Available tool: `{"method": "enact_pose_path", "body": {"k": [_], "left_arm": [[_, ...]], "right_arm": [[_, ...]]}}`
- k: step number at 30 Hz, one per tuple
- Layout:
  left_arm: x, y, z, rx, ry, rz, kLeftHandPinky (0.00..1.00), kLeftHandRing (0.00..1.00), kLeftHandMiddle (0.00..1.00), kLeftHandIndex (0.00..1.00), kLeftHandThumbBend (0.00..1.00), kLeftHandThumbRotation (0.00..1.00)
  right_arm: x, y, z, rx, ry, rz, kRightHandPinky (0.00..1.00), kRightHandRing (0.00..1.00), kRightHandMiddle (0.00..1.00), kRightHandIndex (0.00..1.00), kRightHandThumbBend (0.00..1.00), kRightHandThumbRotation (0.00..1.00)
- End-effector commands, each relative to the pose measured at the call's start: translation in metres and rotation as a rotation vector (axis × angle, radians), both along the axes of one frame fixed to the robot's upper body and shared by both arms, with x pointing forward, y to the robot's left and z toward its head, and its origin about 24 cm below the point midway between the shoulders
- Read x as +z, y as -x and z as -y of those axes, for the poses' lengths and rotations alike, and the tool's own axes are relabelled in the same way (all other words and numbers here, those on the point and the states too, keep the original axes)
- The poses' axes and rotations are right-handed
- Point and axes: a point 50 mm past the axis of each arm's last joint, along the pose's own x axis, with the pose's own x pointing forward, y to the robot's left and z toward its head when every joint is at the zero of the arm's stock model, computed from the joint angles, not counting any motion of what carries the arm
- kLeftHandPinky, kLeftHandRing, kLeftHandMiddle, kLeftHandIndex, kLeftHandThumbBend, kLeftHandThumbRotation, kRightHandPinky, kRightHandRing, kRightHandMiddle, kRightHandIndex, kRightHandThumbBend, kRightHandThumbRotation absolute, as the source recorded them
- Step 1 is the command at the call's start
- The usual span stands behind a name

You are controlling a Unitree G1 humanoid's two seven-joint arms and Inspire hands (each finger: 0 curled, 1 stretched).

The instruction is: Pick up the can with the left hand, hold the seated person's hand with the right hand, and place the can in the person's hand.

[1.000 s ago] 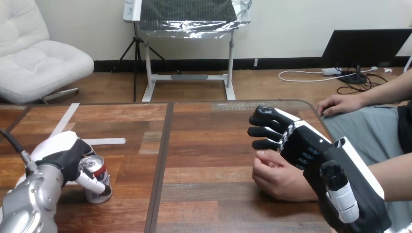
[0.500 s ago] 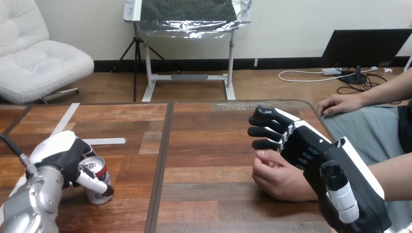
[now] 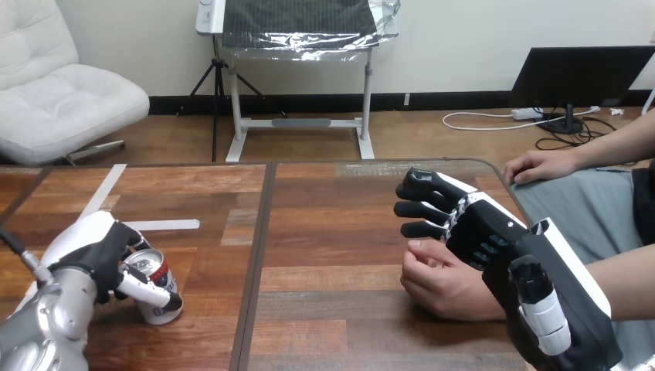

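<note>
A silver and red can (image 3: 157, 287) stands slightly tilted on the wooden table (image 3: 332, 232) at the lower left. My left hand (image 3: 93, 249) is shut on it: the fingers wrap its far side and the thumb (image 3: 143, 287) crosses its front. At the right, the person's hand (image 3: 439, 283) rests on the table in a loose fist. My right hand (image 3: 494, 236) hovers well above that hand and its wrist, with the fingers (image 3: 421, 202) reaching out past it, nearly straight and not curled round it. Its thumb (image 3: 541, 309) stands high above the person's wrist.
The person's other hand (image 3: 541, 165) rests at the table's far right corner. A strip of white tape (image 3: 166, 225) lies on the table beyond the can. A dark seam (image 3: 259, 255) runs down the table's middle.
My left arm has drawn back toward the lower left a little, and the can has shifted slightly nearer with the hand. My right hand and the person's hand have stayed still.
</note>
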Motion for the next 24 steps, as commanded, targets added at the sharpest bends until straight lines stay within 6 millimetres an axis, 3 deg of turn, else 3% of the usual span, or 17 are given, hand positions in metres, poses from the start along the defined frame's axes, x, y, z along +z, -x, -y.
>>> {"method": "enact_pose_path", "body": {"k": [1,24], "left_arm": [[0.028,-0.01,0.002,-0.007,0.013,0.129,0.31,0.41,0.49,0.5,0.7,0.0],[0.037,-0.011,0.005,-0.029,0.036,0.15,0.29,0.38,0.47,0.51,0.69,0.0]], "right_arm": [[0.019,-0.01,-0.002,0.012,0.016,0.094,0.78,0.84,0.86,0.86,0.84,0.97],[0.019,-0.023,0.002,0.0,0.147,0.094,0.8,0.85,0.87,0.88,0.88,0.95]]}}
